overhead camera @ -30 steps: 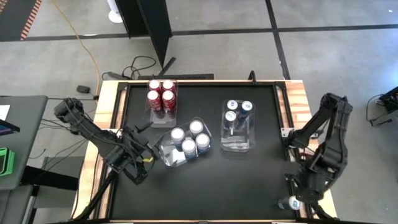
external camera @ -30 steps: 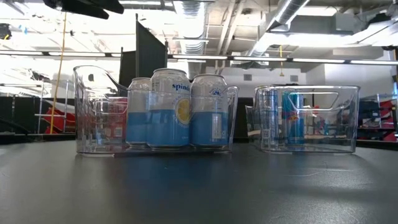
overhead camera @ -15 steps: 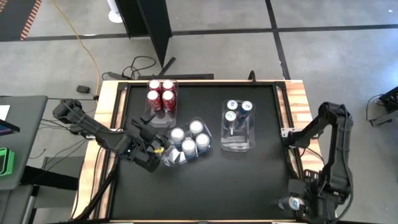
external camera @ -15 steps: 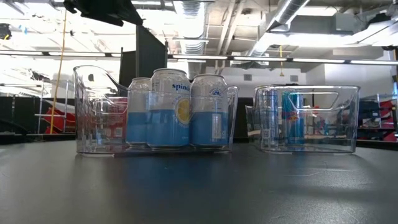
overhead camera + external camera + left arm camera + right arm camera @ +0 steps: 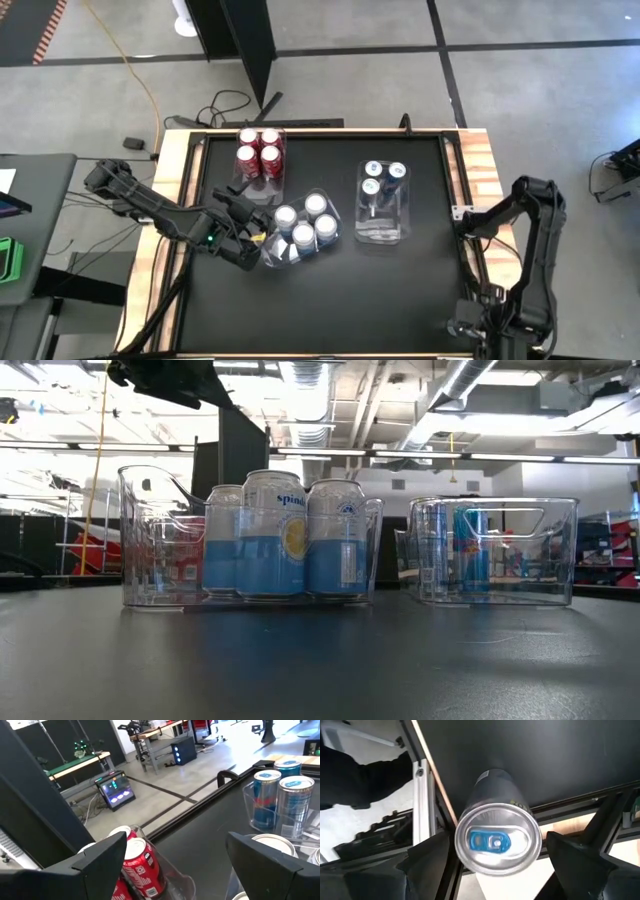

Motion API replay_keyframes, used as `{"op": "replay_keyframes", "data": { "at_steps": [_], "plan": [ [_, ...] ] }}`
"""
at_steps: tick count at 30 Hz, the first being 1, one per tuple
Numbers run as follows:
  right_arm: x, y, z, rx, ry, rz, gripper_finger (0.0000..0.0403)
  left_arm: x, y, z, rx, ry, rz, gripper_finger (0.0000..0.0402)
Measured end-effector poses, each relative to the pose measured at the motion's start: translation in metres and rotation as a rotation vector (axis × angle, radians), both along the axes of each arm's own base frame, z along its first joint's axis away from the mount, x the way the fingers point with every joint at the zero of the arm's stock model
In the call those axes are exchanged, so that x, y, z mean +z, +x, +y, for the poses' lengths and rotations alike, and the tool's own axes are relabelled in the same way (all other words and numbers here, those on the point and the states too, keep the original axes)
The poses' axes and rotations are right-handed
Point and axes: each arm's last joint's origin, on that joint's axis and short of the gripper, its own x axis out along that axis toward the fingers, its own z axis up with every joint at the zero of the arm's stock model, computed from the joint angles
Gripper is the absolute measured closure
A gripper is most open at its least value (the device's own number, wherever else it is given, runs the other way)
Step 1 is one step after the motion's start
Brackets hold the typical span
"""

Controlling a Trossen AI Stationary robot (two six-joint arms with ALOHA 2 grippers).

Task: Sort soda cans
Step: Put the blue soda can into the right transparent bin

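Four red cans (image 5: 259, 152) stand in a clear bin at the far left. Several silver-and-light-blue cans (image 5: 305, 222) fill the middle bin (image 5: 150, 540). Three slim dark blue cans (image 5: 382, 175) stand in the right bin (image 5: 383, 228). One more dark blue can (image 5: 497, 840) sits at the table's near right corner (image 5: 456, 326); what it rests on is hidden. My right gripper (image 5: 500, 867) is open, with one finger on either side of this can's silver top and a gap on both sides. My left gripper (image 5: 250, 244) is open and hovers above the middle bin's left end (image 5: 165, 375).
A wooden rim (image 5: 170, 170) frames the black table top. Bare black surface lies near of the bins (image 5: 340, 300). Beyond the table's right rim stands a metal frame (image 5: 422, 795). Cables lie on the floor beyond the far edge (image 5: 225, 105).
My left gripper has moved slightly toward the far side beside the middle bin and now hangs over its left end. My right arm has folded down toward the near right corner, bringing its gripper over the lone dark blue can. No can or bin has moved.
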Motion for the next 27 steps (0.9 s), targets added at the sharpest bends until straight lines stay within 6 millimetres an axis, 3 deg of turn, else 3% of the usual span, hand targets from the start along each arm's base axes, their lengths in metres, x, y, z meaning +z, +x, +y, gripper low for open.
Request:
{"op": "replay_keyframes", "data": {
  "at_steps": [15, 25, 27],
  "plan": [
    [-0.035, 0.012, 0.017, 0.044, -0.114, 0.031, 0.0056, 0.000, 0.000, 0.000, -0.007, 0.022, 0.036, 0.0065],
    [-0.041, 0.016, 0.023, 0.052, -0.085, 0.036, 0.0163, 0.000, 0.000, 0.000, -0.009, 0.031, 0.051, 0.0065],
    [-0.041, 0.015, 0.023, 0.054, -0.081, 0.046, 0.0165, 0.000, 0.000, 0.000, -0.009, 0.032, 0.052, 0.0065]
  ]
}}
